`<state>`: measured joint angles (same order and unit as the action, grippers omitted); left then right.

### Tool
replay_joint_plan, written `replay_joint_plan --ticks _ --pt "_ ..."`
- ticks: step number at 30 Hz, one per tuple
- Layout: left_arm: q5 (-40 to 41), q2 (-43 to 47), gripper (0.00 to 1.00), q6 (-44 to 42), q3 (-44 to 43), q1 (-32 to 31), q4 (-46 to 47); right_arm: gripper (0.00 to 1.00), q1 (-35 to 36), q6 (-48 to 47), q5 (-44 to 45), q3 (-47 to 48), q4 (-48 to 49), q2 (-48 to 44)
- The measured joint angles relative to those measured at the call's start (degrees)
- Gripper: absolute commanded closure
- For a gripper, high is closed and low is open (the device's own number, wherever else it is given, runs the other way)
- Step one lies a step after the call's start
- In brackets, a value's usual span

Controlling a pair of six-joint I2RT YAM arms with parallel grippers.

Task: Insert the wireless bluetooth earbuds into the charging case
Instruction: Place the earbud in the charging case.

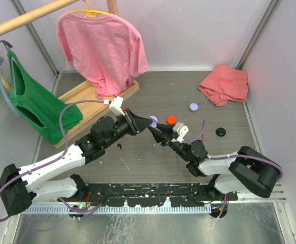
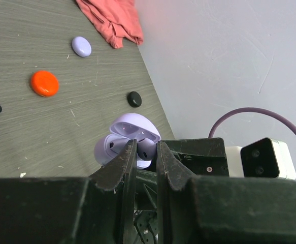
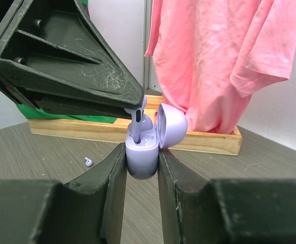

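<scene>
Right wrist view: I clamp the open case [image 3: 169, 124] in my right gripper [image 3: 141, 153]; my left gripper [image 3: 134, 108], pinching an earbud [image 3: 137, 122], should next seat it squarely.

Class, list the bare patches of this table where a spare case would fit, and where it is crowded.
Free: the far strip between wooden rack and red cloth; the near middle between the arms. Crowded: the centre, where left gripper and right gripper meet beside the orange-red case.
</scene>
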<state>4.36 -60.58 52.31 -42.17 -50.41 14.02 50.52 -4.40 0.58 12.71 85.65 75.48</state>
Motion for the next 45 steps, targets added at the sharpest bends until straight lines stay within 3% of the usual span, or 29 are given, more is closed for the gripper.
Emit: replay_joint_plan --ticks 17,27,45 --pt "1.9 0.2 0.76 2.1 0.2 -0.2 -2.0 0.99 0.0 0.0 0.7 0.0 -0.1 0.0" --pt "2.0 0.2 0.64 2.3 0.2 -0.2 -2.1 0.99 0.0 0.1 1.2 -0.1 0.1 0.0" --pt "-2.6 0.2 0.58 -0.9 0.2 -0.2 -2.6 0.99 0.0 0.3 1.2 -0.1 0.9 0.0"
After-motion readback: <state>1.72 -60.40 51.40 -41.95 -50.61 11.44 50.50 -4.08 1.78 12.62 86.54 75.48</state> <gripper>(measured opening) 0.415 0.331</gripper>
